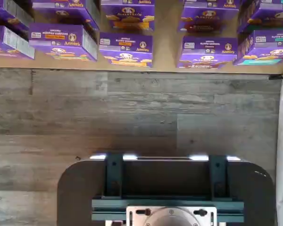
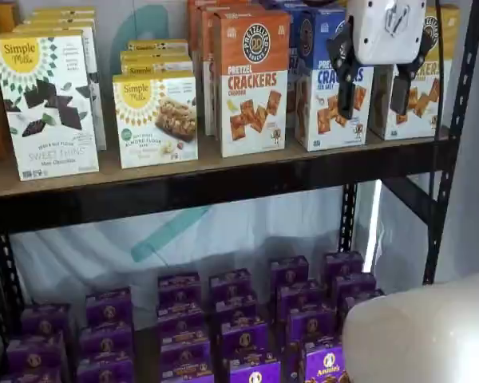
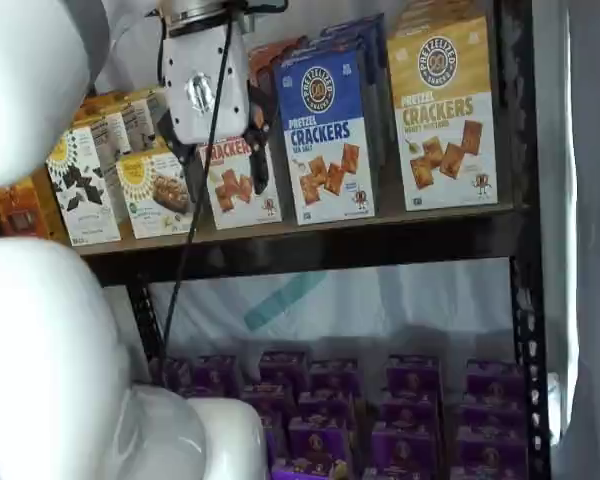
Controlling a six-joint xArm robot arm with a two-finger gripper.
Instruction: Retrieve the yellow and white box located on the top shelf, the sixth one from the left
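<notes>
1. Tan wood makes the top shelf (image 3: 310,232), and all cartons stand on it untouched, so no part of the fetching is done.
2. White-bodied, the hand (image 2: 375,96) hangs in front of this shelf with its two black fingers apart and nothing between them.
3. Farthest to the right on the shelf stands the yellow and white box (image 3: 442,112), in its row, not gripped; in a shelf view the hand partly covers it.
4. Reaching, closing on the box and drawing it out are all left, I judge.
</notes>
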